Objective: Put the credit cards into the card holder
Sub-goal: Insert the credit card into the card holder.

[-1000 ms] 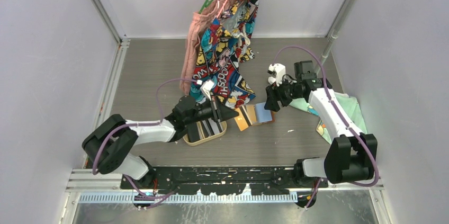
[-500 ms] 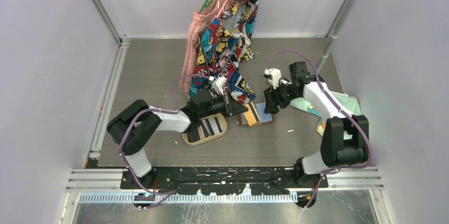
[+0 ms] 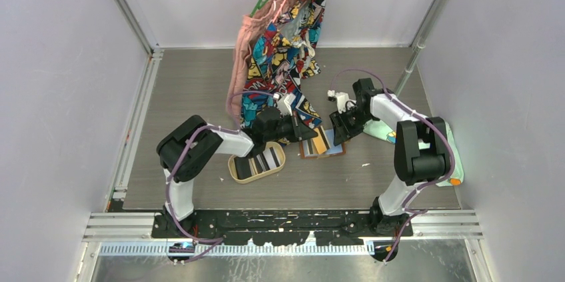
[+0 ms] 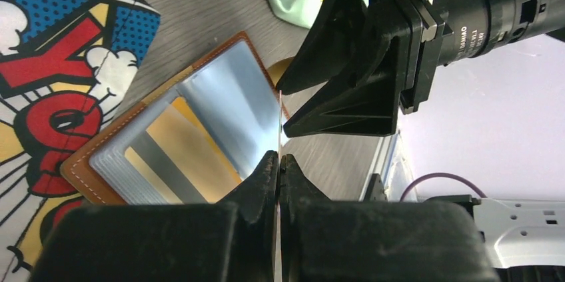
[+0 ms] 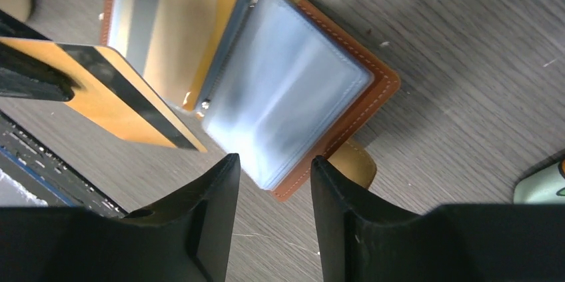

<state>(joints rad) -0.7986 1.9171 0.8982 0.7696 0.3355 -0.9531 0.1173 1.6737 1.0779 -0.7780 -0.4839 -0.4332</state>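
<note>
Mid-frame, my left gripper (image 4: pixel 278 159) pinches a yellow black-striped card (image 5: pixel 100 92) over the open tan leather holder (image 5: pixel 363 95); right gripper (image 5: pixel 273 162) half-open, empty.

The card holder (image 5: pixel 376 85) is smooth tan leather with pale stitching along its edge; its inner sleeves are clear, glossy plastic. The yellow card (image 5: pixel 113 105) is smooth plastic with a glossy black stripe. The left claw (image 4: pixel 278 162) and right claw (image 5: pixel 272 169) are matt black plastic. The worktop (image 5: pixel 466 35) shows a matt grey wood grain. The printed cloth (image 4: pixel 53 49) looks matt. The tray (image 3: pixel 232 169) seems to be light wood, though it shows small.
</note>
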